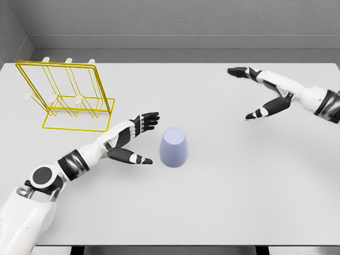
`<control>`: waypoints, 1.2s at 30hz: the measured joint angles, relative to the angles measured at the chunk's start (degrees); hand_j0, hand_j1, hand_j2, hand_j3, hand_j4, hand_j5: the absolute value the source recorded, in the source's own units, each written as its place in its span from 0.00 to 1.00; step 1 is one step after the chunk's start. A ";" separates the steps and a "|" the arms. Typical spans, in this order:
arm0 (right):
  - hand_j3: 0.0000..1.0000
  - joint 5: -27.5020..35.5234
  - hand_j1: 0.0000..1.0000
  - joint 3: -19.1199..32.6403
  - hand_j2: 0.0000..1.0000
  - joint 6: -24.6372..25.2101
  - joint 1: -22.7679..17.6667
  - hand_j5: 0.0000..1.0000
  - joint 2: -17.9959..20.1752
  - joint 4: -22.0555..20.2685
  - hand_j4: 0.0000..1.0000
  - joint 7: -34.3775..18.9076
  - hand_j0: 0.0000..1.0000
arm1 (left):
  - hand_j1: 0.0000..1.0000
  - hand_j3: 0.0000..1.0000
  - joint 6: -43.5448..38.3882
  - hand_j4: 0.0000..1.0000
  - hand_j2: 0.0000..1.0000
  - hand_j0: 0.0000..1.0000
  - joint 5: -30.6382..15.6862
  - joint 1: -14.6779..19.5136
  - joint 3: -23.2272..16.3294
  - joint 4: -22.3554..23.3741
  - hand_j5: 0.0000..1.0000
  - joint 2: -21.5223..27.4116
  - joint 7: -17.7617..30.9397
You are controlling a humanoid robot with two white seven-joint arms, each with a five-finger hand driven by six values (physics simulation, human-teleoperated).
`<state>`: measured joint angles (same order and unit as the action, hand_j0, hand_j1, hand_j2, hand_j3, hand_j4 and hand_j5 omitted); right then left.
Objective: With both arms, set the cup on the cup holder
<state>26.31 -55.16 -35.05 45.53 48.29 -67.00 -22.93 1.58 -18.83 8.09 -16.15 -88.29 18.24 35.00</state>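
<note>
One pale lavender plastic cup (174,147) stands upside down on the white tabletop (212,212), the left hand (134,139) spread just beside it, ready to grasp. Farther right, the right hand (264,90) hovers open; far left stands the yellow wire cup holder (66,95).

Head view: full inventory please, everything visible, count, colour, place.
cup: 1, pale lavender-blue, upside down on the table, centre, just right of the left hand, not touched.
cup holder: 1, yellow wire rack with white-tipped pegs, standing at the table's far left, no cup on it.
table: 1, white, fills most of the view.
wall: grey, behind the table.
left hand: 1, white arm with black fingers, entering from lower left, fingers spread, open toward the cup, holding nothing.
right hand: 1, white arm with black fingers, entering from the right edge, fingers spread above the table's right side, far from the cup, holding nothing.
</note>
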 measured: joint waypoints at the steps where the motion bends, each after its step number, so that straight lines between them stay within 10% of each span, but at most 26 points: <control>1: 1.00 -5.98 1.00 0.31 1.00 0.00 0.18 1.00 0.05 0.50 1.00 3.39 1.00 | 1.00 1.00 0.00 1.00 1.00 1.00 0.00 0.09 0.11 0.40 1.00 -0.20 0.00; 9: 1.00 -20.90 1.00 0.82 1.00 -0.02 0.53 1.00 0.60 0.90 1.00 11.63 1.00 | 1.00 1.00 0.04 1.00 1.00 1.00 0.05 0.18 0.25 3.00 1.00 -1.91 0.00; 36: 1.00 -21.47 1.00 5.68 1.00 0.01 -2.64 1.00 -0.24 6.10 1.00 16.68 1.00 | 1.00 1.00 0.21 1.00 1.00 1.00 0.09 0.26 -1.42 2.85 1.00 -4.51 0.00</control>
<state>4.83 -49.48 -35.04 42.89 48.05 -60.90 -6.25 1.79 -18.75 8.35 -17.57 -85.44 13.73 35.00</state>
